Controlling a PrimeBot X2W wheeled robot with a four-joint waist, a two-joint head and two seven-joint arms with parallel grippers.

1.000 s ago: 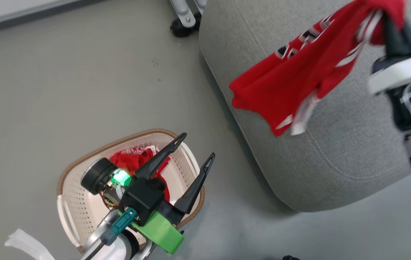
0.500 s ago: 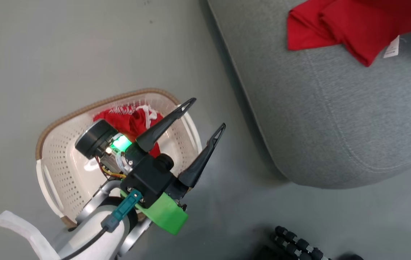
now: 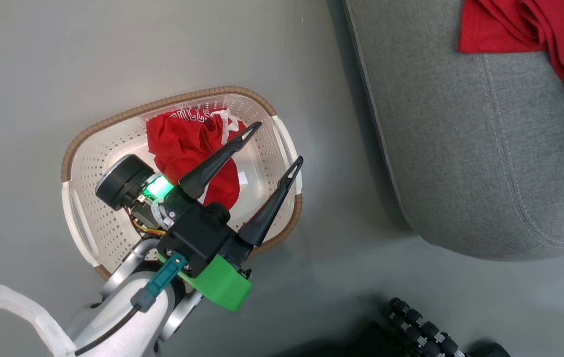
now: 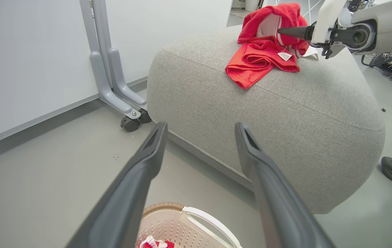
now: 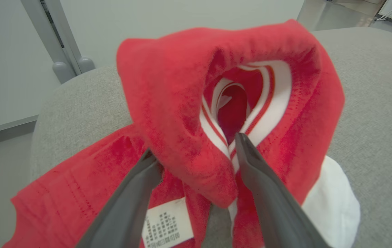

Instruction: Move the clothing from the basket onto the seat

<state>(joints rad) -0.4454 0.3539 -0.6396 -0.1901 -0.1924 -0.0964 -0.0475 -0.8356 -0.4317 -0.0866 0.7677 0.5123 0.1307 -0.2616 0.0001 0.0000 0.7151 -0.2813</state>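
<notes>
Hovering over the basket (image 3: 95, 153), my left gripper (image 3: 279, 142) stood spread; my right gripper (image 5: 196, 146) was parted too, red clothing (image 5: 168, 86) draped over its tips on the seat (image 5: 371, 86).

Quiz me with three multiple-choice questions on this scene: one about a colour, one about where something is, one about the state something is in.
1. What colour is the rim of the basket?
A. blue
B. brown
C. black

2. Where does the red garment with the white care label lie?
A. in the basket
B. on the floor
C. on the grey seat

3. How is the left gripper?
A. shut on a garment
B. open, holding nothing
C. shut on a basket handle

Answers:
1 B: the woven-look rim is brown above cream walls.
2 C: the garment rests on top of the seat in the head view and the left wrist view.
3 B: its two fingers stand spread apart above the basket with nothing gripped between them.
</notes>
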